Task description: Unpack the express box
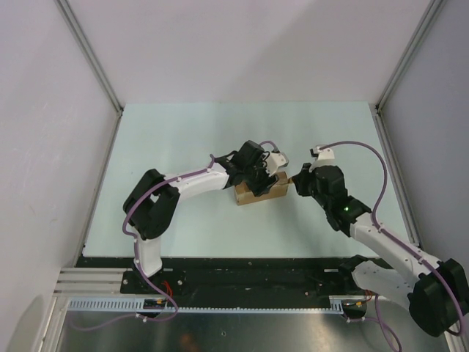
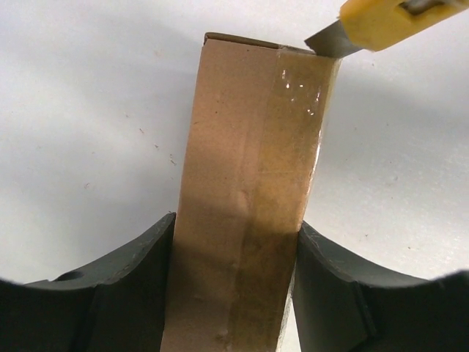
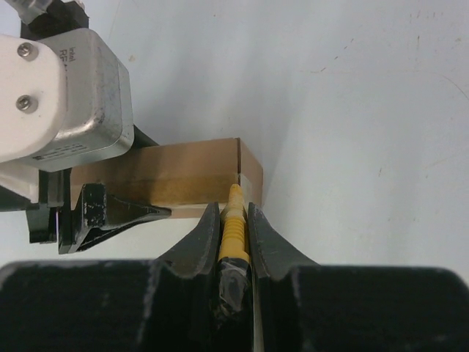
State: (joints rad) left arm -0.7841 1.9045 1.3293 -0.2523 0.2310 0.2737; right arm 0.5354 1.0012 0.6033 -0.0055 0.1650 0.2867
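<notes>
One pale table [image 1: 183,139] carries the express box [image 1: 262,193] at the centre of the overhead frame. The box is small plain cardboard, judged light, stiff at the edges and easily dented on the faces, so the long side walls look the best hold, and the left gripper [image 2: 236,242] is clamped there. The right gripper [image 3: 234,214] is closed tight on the yellow utility knife [image 2: 388,18], with its blade [image 2: 330,42] touching the box's corner at the top of the left wrist frame. Glossy clear tape [image 2: 297,139] along the seam looks slippery and likely bars the flap, with both arms crowding the box from left and right.
</notes>
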